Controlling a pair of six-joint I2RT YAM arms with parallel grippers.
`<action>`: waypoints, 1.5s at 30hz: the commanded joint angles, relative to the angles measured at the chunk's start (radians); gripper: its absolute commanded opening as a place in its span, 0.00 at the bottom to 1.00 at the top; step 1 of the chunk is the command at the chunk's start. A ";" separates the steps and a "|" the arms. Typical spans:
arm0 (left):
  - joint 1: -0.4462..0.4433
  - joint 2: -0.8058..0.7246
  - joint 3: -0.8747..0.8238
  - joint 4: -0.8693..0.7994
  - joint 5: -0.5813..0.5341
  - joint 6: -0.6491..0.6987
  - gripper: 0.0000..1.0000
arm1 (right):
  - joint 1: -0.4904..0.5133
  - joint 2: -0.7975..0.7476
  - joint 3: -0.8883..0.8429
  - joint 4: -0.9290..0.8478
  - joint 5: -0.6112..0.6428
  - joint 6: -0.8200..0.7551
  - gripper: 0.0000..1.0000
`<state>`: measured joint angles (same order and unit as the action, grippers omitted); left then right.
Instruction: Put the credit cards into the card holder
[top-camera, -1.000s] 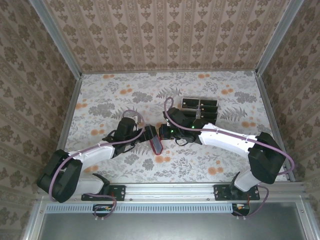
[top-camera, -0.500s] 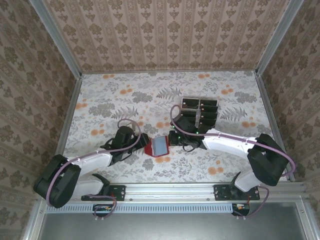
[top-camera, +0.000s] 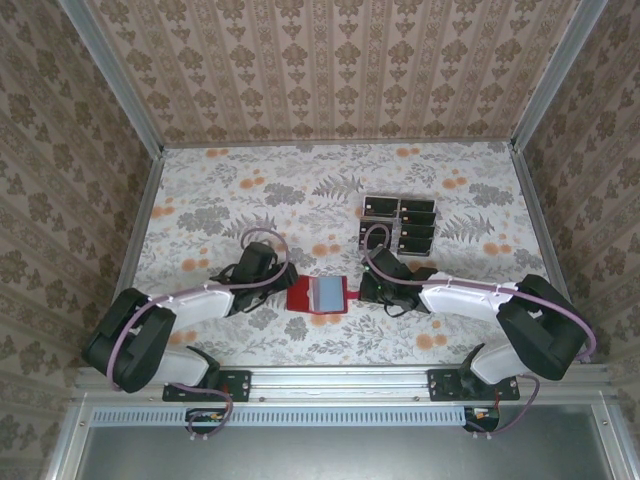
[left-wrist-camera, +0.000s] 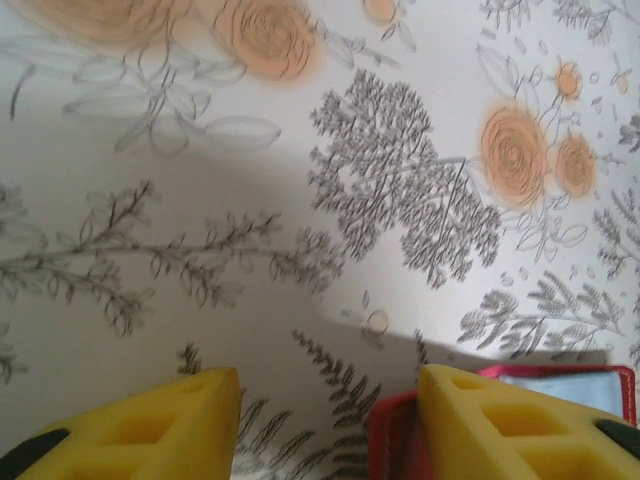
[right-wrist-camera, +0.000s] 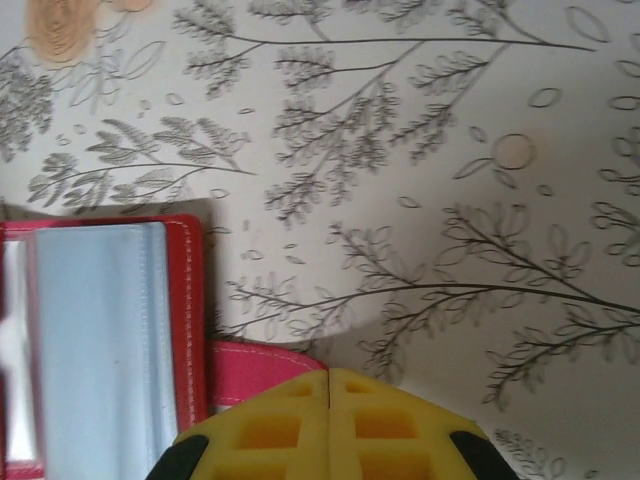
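While the holder (top-camera: 317, 296) lies open on the table (top-camera: 230, 190), the right gripper (right-wrist-camera: 329, 385) pinches its tab; the left gripper (left-wrist-camera: 325, 395) gapes at its other edge, cards (top-camera: 398, 222) behind.

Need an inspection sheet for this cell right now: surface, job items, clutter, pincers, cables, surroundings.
surface: floral-print table, flat.
card holder: red, open flat near centre; no black card seen inside.
credit cards: black, stacked in rows further back, apart from the holder.
clutter: nothing seen.
left pincer: open, one finger over the holder's left edge.
right pincer: shut, tips over the holder's strap; grip unclear.
cables: purple, along both arms.
surroundings: wallpapered walls, metal rail at near edge.
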<state>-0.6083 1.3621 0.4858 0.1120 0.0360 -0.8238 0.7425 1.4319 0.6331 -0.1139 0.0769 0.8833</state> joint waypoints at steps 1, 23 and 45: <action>-0.017 0.010 0.070 -0.161 -0.057 0.102 0.54 | -0.012 -0.027 -0.016 0.022 0.052 0.028 0.00; -0.118 0.097 0.272 -0.390 -0.217 0.283 0.61 | -0.013 -0.163 0.050 -0.089 -0.065 -0.025 0.44; -0.323 -0.138 0.134 -0.490 -0.279 0.072 0.64 | 0.067 0.106 0.245 -0.048 -0.190 -0.101 0.45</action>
<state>-0.9157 1.2076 0.6529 -0.3580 -0.1844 -0.6781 0.8032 1.4982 0.8383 -0.1825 -0.0883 0.8070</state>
